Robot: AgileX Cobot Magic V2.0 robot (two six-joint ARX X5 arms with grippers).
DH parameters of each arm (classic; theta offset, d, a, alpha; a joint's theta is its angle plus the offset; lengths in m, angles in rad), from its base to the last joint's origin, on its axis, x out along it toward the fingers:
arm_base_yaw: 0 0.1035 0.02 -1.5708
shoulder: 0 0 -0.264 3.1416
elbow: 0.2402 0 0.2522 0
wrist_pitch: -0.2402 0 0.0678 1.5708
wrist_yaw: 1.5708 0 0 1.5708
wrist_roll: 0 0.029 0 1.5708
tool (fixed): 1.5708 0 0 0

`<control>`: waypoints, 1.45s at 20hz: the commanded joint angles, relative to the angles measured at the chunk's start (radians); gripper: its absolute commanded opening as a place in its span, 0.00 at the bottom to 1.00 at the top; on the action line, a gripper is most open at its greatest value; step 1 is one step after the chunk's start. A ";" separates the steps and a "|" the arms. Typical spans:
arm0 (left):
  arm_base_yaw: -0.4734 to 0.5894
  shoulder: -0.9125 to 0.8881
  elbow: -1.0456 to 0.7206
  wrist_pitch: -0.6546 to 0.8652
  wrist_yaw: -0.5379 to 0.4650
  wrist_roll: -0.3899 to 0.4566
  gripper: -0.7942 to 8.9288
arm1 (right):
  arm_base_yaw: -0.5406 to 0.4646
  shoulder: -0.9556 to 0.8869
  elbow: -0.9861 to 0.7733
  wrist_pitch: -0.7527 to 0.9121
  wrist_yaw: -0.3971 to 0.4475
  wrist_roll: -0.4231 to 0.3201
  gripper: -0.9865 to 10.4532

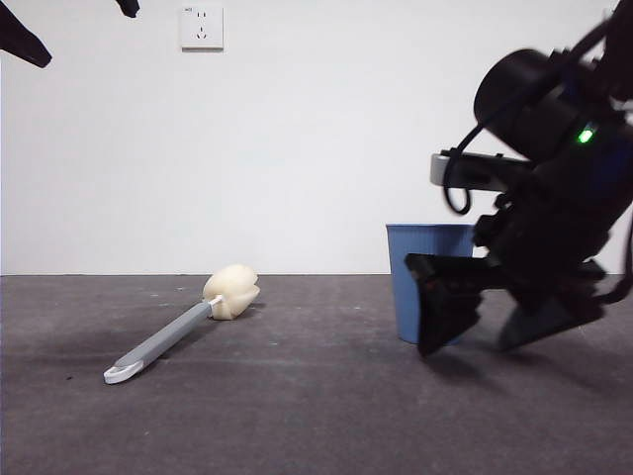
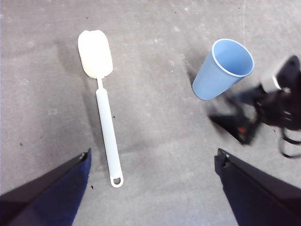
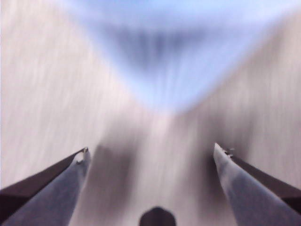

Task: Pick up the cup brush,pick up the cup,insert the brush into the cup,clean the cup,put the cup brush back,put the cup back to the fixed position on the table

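Right gripper [image 1: 490, 322], jaws apart, hangs low at the frame's right beside the ribbed blue plastic cup [image 1: 427, 280]; left gripper [image 2: 153, 162] also spread

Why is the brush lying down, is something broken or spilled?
Nothing looks broken or spilled. The cup brush lies flat on the table, and the cup stands upright. The right gripper is open beside the cup.

Right gripper [image 1: 490, 317] low beside the cup [image 1: 427, 280], jaws spread wide, tilted downward, left gripper [image 2: 153, 162] high above the table, jaws spread
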 commanded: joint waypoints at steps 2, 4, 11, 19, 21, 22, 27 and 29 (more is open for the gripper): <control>0.000 0.000 -0.008 -0.016 -0.003 0.013 0.53 | 0.021 -0.167 -0.016 -0.201 -0.003 0.035 0.48; 0.000 0.000 -0.008 -0.029 -0.003 0.013 0.53 | 0.028 -0.299 -0.016 -0.324 -0.034 0.042 0.48; 0.000 0.000 -0.008 -0.074 -0.002 0.012 0.53 | 0.034 -0.777 -0.015 -0.652 -0.159 0.095 0.47; 0.000 0.000 -0.008 -0.092 -0.002 0.012 0.14 | 0.034 -0.987 -0.015 -0.677 -0.316 0.167 0.07; 0.000 0.000 -0.008 -0.092 -0.002 0.013 0.08 | 0.034 -0.986 -0.015 -0.679 -0.346 0.185 0.07; 0.000 0.000 -0.008 -0.092 0.000 0.014 0.08 | 0.034 -0.986 -0.015 -0.678 -0.365 0.185 0.07; 0.000 0.000 -0.008 -0.093 0.000 0.024 0.08 | 0.034 -0.986 -0.015 -0.679 -0.365 0.190 0.08; 0.000 0.000 -0.008 -0.094 -0.002 0.024 0.08 | 0.034 -0.986 -0.015 -0.679 -0.365 0.215 0.09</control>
